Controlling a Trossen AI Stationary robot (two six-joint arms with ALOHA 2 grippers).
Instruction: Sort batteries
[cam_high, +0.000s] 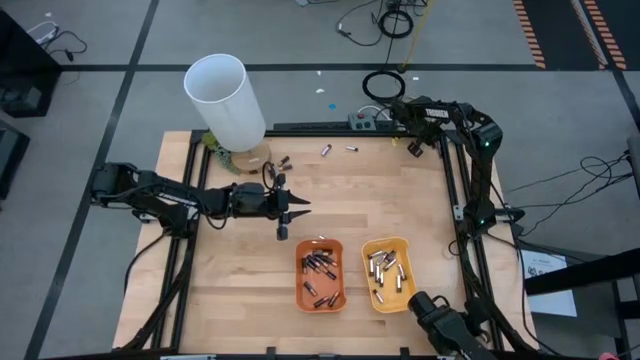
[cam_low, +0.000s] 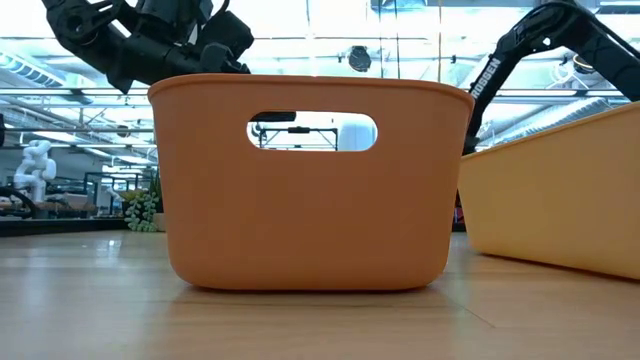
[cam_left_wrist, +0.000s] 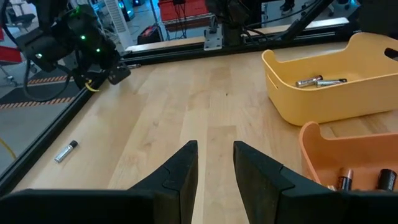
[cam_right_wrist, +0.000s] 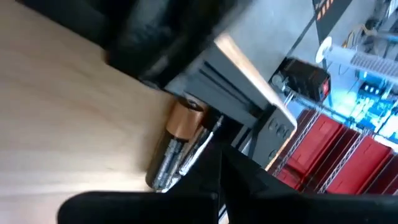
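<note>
The orange tray (cam_high: 320, 275) holds dark batteries with coppery ends. The yellow tray (cam_high: 388, 272) beside it holds silvery ones (cam_left_wrist: 320, 81). Loose batteries lie near the far edge (cam_high: 325, 150) (cam_high: 352, 149) (cam_high: 285, 160), and one shows in the left wrist view (cam_left_wrist: 65, 151). My left gripper (cam_high: 290, 215) (cam_left_wrist: 216, 158) is open, hovering behind the orange tray with nothing between its fingers. My right gripper (cam_high: 412, 145) (cam_right_wrist: 217, 163) is at the far right corner. It looks shut, right beside a dark coppery-ended battery (cam_right_wrist: 180, 134) and a silvery one (cam_right_wrist: 198, 146) lying against the rail. My right gripper comes slanting down at the two batteries by the far rail. Its fingertips (cam_right_wrist: 233, 171) sit at the near end of the silvery battery (cam_right_wrist: 186, 163). The fingers themselves hide that spot, and I cannot tell whether they touch it.
A tall white tube (cam_high: 225, 100) stands at the table's far left corner. Dark metal rails (cam_high: 465, 200) frame the table. In the low view the orange tray (cam_low: 310, 190) and yellow tray (cam_low: 560, 200) fill the foreground. Bare wood lies between my left gripper and the far edge.
</note>
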